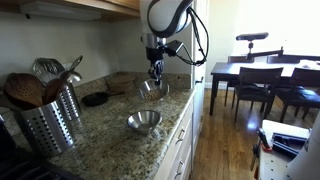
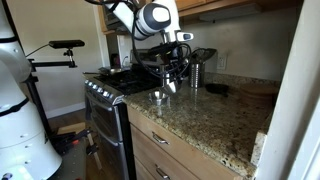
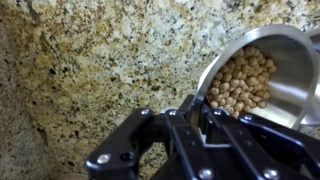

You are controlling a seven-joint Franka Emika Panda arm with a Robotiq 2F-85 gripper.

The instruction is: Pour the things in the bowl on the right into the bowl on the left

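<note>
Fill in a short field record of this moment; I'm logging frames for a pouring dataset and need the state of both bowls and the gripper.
surface: granite counter
gripper: closed on the rim of the filled bowl
filled bowl: steel, at the gripper
contents: chickpeas, all inside the bowl; none seen on the counter
second bowl: steel, on the counter apart from the gripper, looks empty
pour: not yet done
nearby: utensil holder with wooden spoons
</note>
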